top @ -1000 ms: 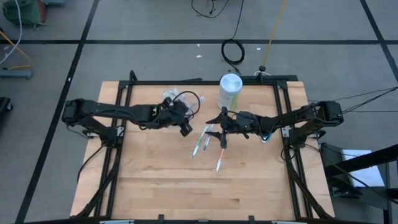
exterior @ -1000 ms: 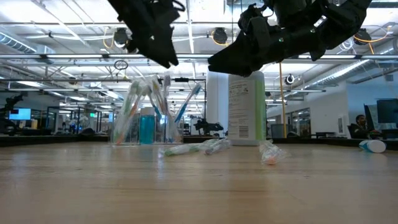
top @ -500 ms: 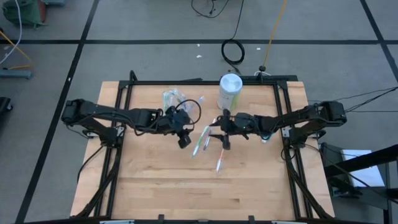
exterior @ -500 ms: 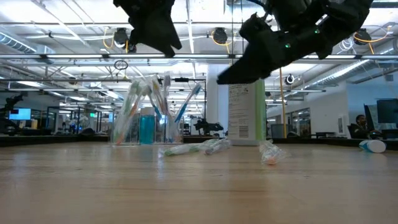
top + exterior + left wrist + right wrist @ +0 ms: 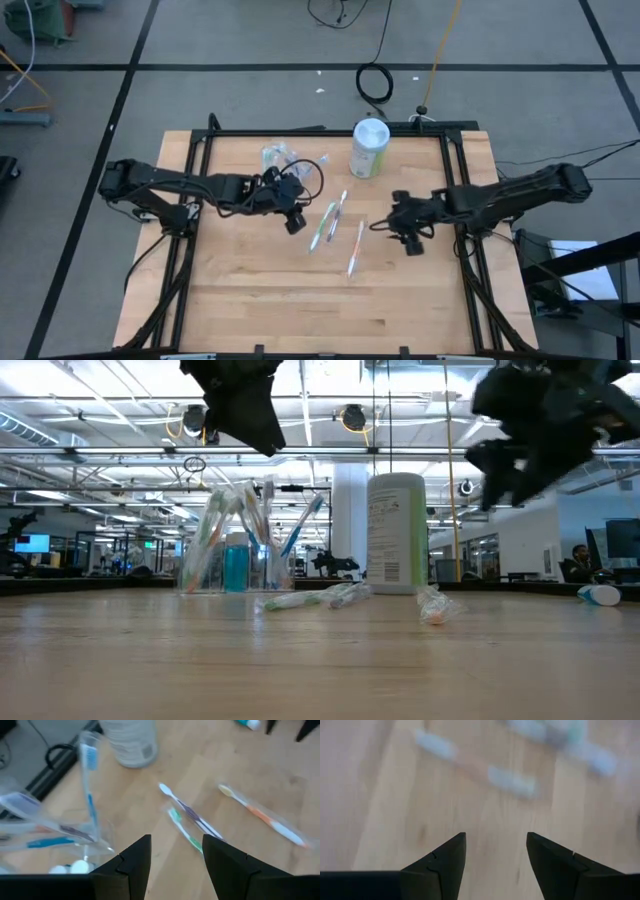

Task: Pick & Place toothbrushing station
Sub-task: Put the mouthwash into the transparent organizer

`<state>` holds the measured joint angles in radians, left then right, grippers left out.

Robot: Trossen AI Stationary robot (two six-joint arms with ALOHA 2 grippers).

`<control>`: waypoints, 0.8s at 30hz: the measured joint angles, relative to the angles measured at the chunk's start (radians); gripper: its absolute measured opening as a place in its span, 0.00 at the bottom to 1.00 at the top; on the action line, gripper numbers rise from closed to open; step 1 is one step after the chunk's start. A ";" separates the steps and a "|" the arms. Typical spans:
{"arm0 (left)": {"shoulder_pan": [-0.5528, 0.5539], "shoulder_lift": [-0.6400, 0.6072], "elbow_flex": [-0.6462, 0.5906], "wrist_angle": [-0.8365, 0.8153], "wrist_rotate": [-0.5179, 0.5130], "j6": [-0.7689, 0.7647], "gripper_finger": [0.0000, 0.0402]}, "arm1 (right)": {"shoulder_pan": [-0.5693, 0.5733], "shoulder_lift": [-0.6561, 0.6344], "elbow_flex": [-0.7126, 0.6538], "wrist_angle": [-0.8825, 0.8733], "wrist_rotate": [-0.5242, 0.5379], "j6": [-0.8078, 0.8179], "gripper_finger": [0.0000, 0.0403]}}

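The toothbrushing station (image 5: 277, 156), a clear cup of brushes, stands at the far side of the tabletop (image 5: 250, 290), left of the pale-green canister (image 5: 368, 148). Three loose toothbrushes (image 5: 335, 222) lie near the middle. The left gripper (image 5: 293, 222) hangs just beside the cup, fingers apart and empty. The right gripper (image 5: 410, 240) hovers right of the loose brushes, arm stretched low, fingers spread, holding nothing.
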<state>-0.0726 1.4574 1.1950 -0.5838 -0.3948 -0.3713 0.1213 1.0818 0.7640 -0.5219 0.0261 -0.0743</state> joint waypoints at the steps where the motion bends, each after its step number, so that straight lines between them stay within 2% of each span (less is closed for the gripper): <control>1: 0.002 0.000 0.000 0.006 -0.010 0.000 0.46 | 0.003 -0.003 0.009 -0.071 0.000 0.014 0.50; 6: 0.018 0.000 0.000 0.011 -0.018 -0.025 0.46 | 0.005 0.010 0.015 -0.398 0.000 0.079 0.50; 13: 0.020 0.000 0.000 0.018 -0.025 -0.033 0.46 | 0.006 0.058 0.014 -0.379 -0.037 0.064 0.50; 15: 0.020 0.000 0.000 0.018 -0.025 -0.033 0.46 | 0.004 0.087 0.014 -0.382 -0.035 0.137 0.50; 19: 0.019 0.000 0.000 0.018 -0.025 -0.013 0.46 | 0.024 0.176 0.014 -0.412 -0.130 0.302 0.50; 22: 0.022 0.000 0.000 0.019 -0.027 0.017 0.46 | 0.057 0.235 0.022 -0.518 -0.130 0.347 0.50; 24: 0.024 0.000 0.000 0.019 -0.033 0.030 0.46 | 0.073 0.265 0.028 -0.609 -0.092 0.329 0.50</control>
<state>-0.0486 1.4574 1.1950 -0.5651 -0.4281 -0.3410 0.1940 1.3466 0.7919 -1.1305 -0.0664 0.2548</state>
